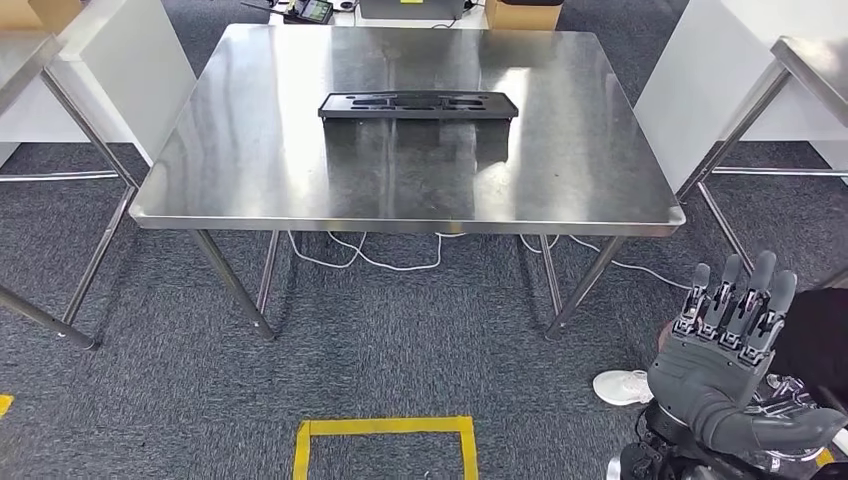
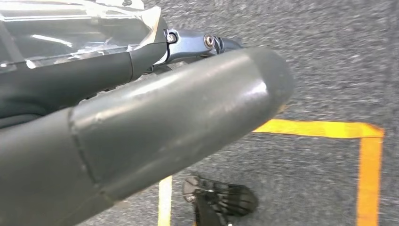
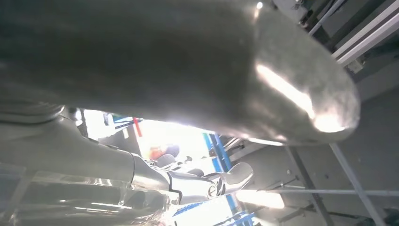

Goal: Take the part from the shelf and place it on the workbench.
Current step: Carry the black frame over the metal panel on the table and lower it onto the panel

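Black flat plastic part (image 1: 418, 105), long and rectangular with moulded cut-outs, lies across the far middle of the shiny stainless-steel tabletop (image 1: 250, 150), well apart from both hands. Fingers (image 1: 735, 295) of the grey right hand (image 1: 722, 360) stand straight up, side by side, holding nothing, low at the right above the grey carpet floor (image 1: 400, 340). How the left hand (image 2: 141, 127) holds its fingers I cannot tell; beyond its thick grey thumb lies yellow floor tape (image 2: 329, 129).
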